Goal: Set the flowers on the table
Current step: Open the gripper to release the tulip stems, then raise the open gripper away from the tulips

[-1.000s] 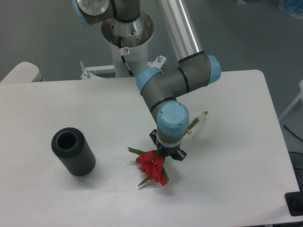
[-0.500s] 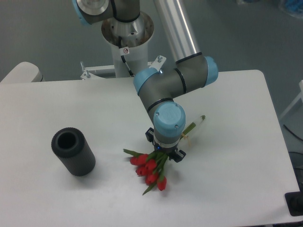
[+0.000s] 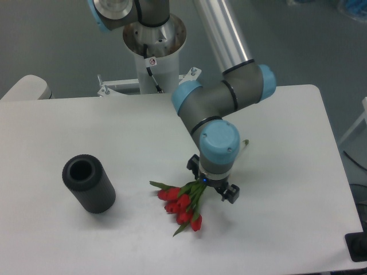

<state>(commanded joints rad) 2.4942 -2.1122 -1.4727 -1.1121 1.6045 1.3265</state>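
The flowers, a small bunch of red blooms with green leaves and thin stems, lie flat on the white table near its front middle. Their stems run up and to the right under my wrist, and the pale stem ends show beyond it. My gripper points down over the stems just right of the blooms. Its dark fingers stand apart on either side of the stems, and it is open.
A dark grey hollow cylinder stands on the table at the left, its opening facing up. The robot's base column stands behind the table's far edge.
The flowers dropped from a lifted tilt to lying flat, then stayed put. My gripper has since shifted right off the blooms with its fingers spread wider.
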